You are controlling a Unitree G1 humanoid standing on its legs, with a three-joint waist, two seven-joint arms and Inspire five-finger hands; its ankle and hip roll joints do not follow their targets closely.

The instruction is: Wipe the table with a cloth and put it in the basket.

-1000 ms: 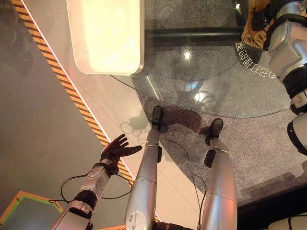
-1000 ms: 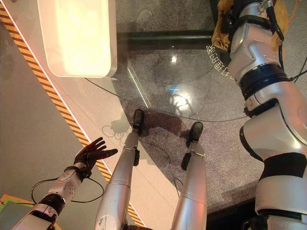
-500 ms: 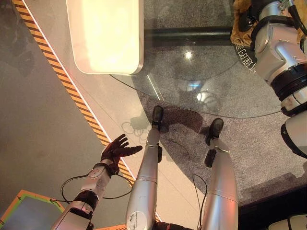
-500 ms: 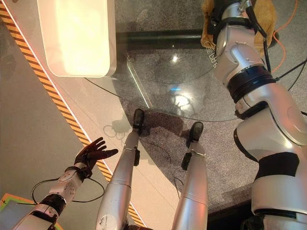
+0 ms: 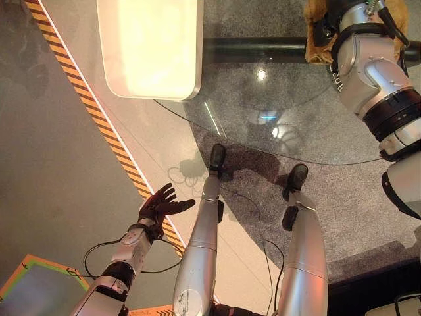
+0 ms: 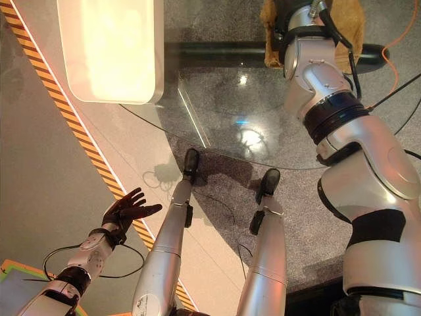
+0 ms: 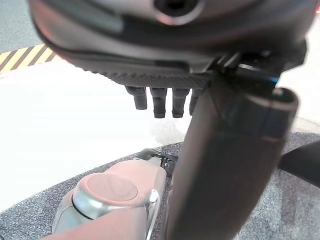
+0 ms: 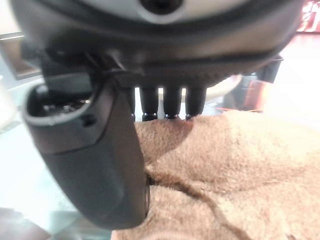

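Right hand (image 8: 95,165) lies on the tan cloth (image 8: 235,175) at the far right part of the glass table (image 5: 276,112). In the right wrist view its fingers (image 8: 172,102) reach straight out in a row over the fuzzy cloth and their tips touch the fabric, and the thick dark thumb stands beside them with its end down at the cloth. The fingers are not curled round the cloth; the hand is flat and relaxed on it. The cloth is folded or wrinkled, with a dark crease that runs across it just beside the thumb. In the eye views the silver-grey right arm comes in from the right side and covers the hand, so from above I see the cloth (image 6: 352,29) as tan fabric on both sides of the wrist, near the far edge of the table and next to a dark bar under the glass.

Left hand (image 5: 158,205) hangs low at the near left, well apart from the table, over the floor and close to a yellow and black striped line (image 5: 99,118). Its fingers are spread wide and it holds nothing; in the left wrist view the fingers (image 7: 160,102) also point straight out.

On the far left of the table there is a pale, bright rectangular tray (image 5: 152,46) with rounded corners.
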